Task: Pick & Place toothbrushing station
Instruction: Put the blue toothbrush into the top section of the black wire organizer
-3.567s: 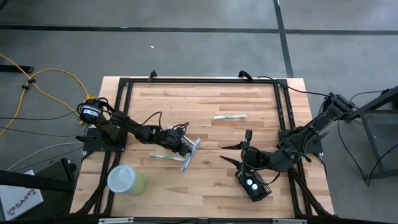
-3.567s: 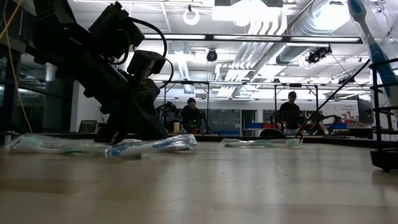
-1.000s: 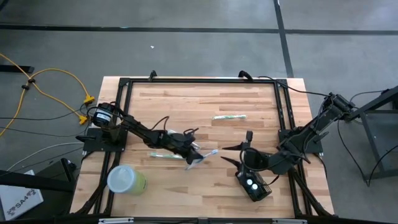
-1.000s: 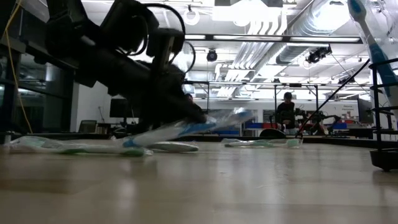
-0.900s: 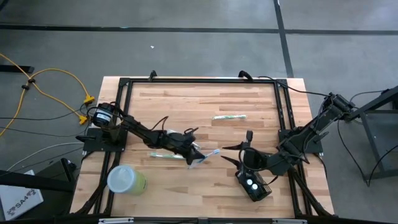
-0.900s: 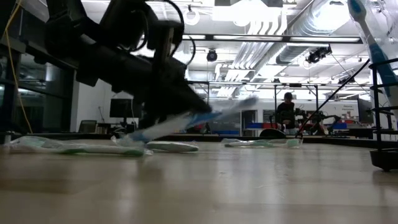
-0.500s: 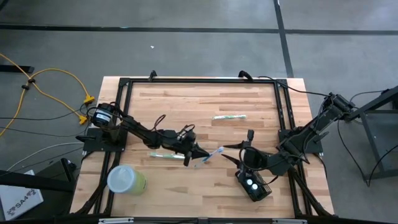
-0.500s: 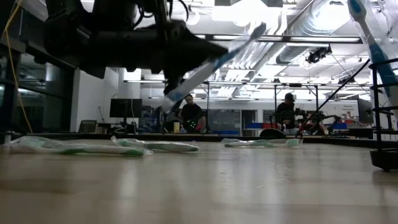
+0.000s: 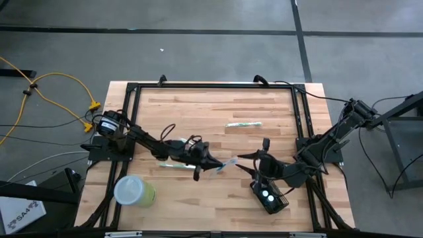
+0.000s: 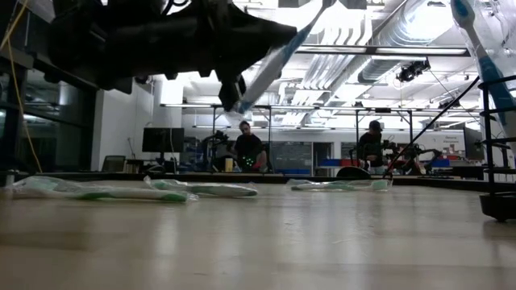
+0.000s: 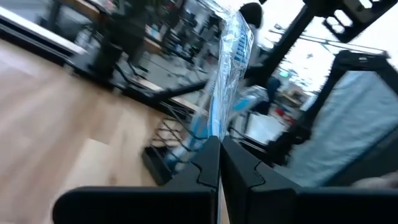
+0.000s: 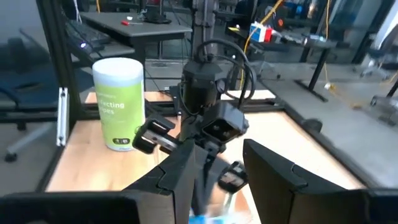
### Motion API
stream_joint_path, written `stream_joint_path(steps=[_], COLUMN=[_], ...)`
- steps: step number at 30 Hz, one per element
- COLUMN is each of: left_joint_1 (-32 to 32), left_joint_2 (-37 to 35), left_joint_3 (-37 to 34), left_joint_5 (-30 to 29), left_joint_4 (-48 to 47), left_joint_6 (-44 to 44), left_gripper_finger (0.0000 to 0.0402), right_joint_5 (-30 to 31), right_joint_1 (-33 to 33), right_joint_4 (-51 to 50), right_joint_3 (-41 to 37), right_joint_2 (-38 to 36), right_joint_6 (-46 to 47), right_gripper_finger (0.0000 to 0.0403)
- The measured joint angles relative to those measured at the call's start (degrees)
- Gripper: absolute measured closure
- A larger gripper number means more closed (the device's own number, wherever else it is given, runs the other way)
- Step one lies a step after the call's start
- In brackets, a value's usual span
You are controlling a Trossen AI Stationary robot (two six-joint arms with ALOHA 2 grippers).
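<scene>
Wooden slatted table (image 9: pixel 198 112) inside a black frame; grey floor around. Left gripper (image 9: pixel 210 163) clamped on a wrapped blue toothbrush (image 9: pixel 225 163), lifted mid-table. Right gripper (image 9: pixel 250 162), jaws part-open and empty, sits beside the toothbrushing station (image 9: pixel 269 196) near the front right edge. Only the low view shows two people (image 10: pixel 246 149) behind.

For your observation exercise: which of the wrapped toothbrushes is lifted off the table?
The blue wrapped toothbrush, pinched in the left gripper fingers; the green ones lie flat.
</scene>
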Motion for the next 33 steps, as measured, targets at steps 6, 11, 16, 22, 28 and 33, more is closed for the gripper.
stream_joint_path(steps=[6, 11, 16, 22, 28, 33], left_joint_1=[-1.10, -1.51, -2.58, -4.02, -5.74, -5.20], left_joint_2=[-0.02, -0.04, -0.53, -3.31, -4.44, -4.44], left_joint_3=[0.01, 0.58, 2.32, 4.30, 4.70, 4.74], left_joint_5=[-7.23, -7.44, -7.44, -10.92, -14.91, -14.93], left_joint_4=[-0.42, -0.93, -3.87, -9.69, -11.39, -12.42], left_joint_6=[5.22, 5.93, 9.52, 15.14, 19.41, 19.33], left_gripper_finger=[0.0401, 0.0401, 0.0401, 0.0401, 0.0401, 0.0401], right_joint_5=[-0.49, -1.72, -5.41, -11.96, -14.06, -16.32], right_joint_1=[0.00, -0.45, -2.09, -4.77, -6.54, -7.69], right_joint_4=[-2.45, -8.24, -13.88, -17.61, -20.22, -20.20], right_joint_3=[0.00, 0.00, 0.00, 0.00, 0.00, 0.00], right_joint_2=[0.00, -1.52, -2.94, -3.13, -3.13, -3.13], right_joint_6=[7.44, 14.26, 19.41, 23.47, 25.30, 25.30], right_gripper_finger=[0.0275, 0.0275, 0.0275, 0.0275, 0.0275, 0.0275])
